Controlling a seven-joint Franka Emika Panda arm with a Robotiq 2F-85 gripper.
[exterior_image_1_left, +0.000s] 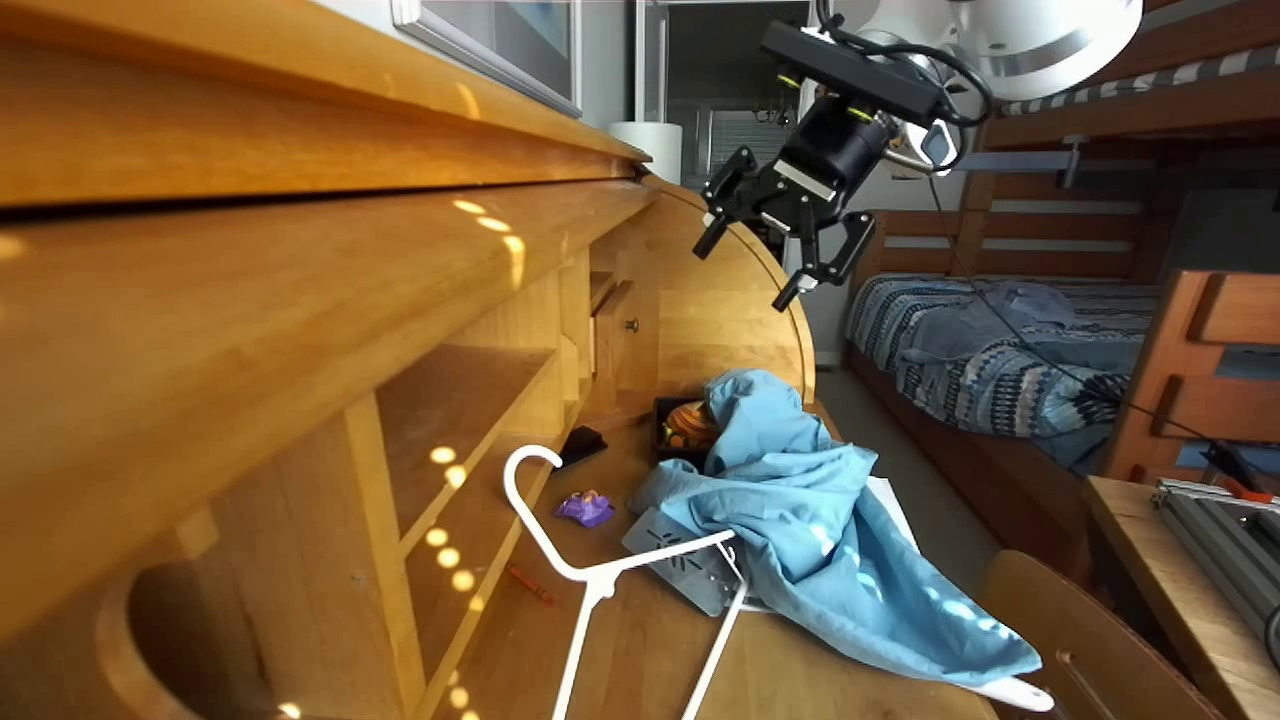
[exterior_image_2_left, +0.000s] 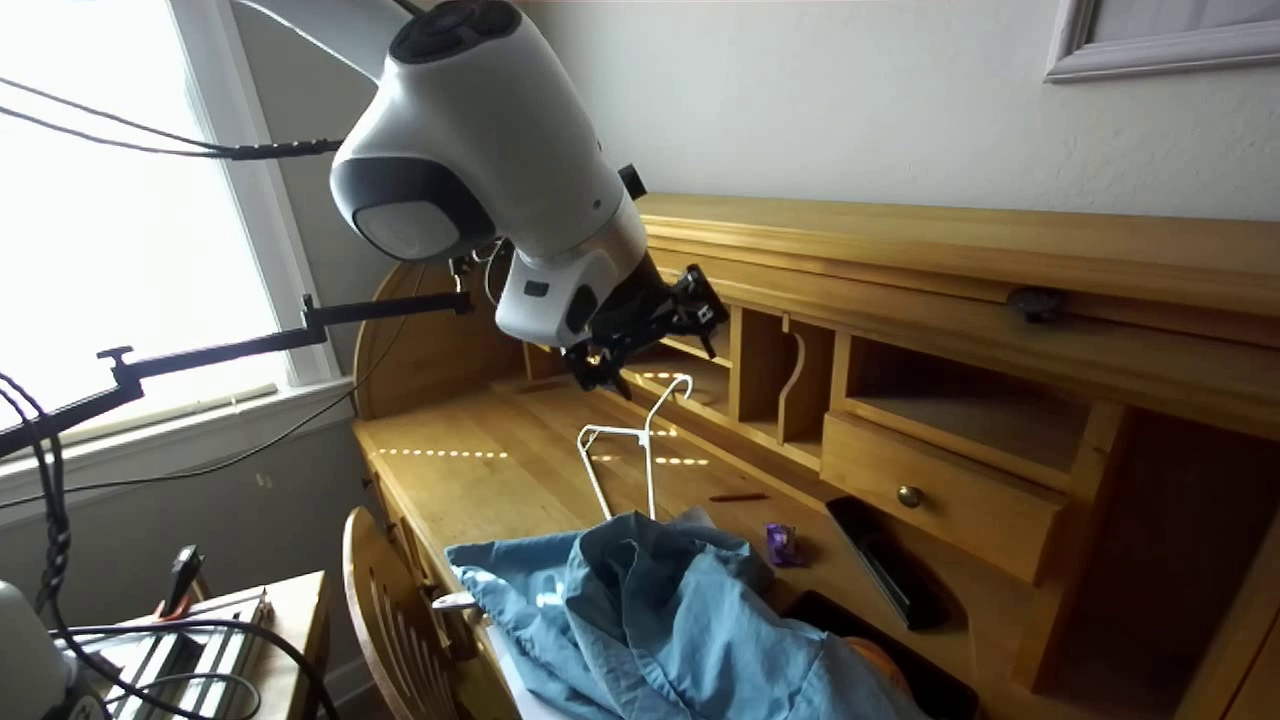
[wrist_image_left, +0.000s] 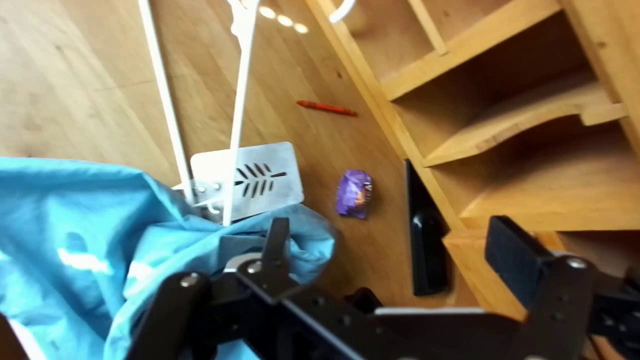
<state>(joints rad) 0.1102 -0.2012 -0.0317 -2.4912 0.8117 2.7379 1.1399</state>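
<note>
My gripper (exterior_image_1_left: 748, 268) is open and empty, held in the air above the desk; it also shows in an exterior view (exterior_image_2_left: 667, 365) and the wrist view (wrist_image_left: 390, 240). Below it, a crumpled blue cloth (exterior_image_1_left: 790, 500) lies over part of a white hanger (exterior_image_1_left: 598, 575), whose hook sticks out. The cloth (wrist_image_left: 165, 240) also partly covers a grey metal plate (wrist_image_left: 280, 160) with leaf-shaped cutouts. A purple wrapped packet (wrist_image_left: 353, 194), a red-orange crayon (wrist_image_left: 327, 108) and a long black object (wrist_image_left: 427, 250) lie nearby. A dark box holds an orange item (exterior_image_1_left: 690, 425) beside the cloth.
The wooden desk (exterior_image_2_left: 450, 420) has shelves and a small drawer (exterior_image_2_left: 940, 490) along its back. A wooden chair (exterior_image_2_left: 385, 610) stands at its front. A side table (exterior_image_1_left: 1130, 520) bears metal rails. A bunk bed (exterior_image_1_left: 990, 340) stands behind. Cables hang near the arm.
</note>
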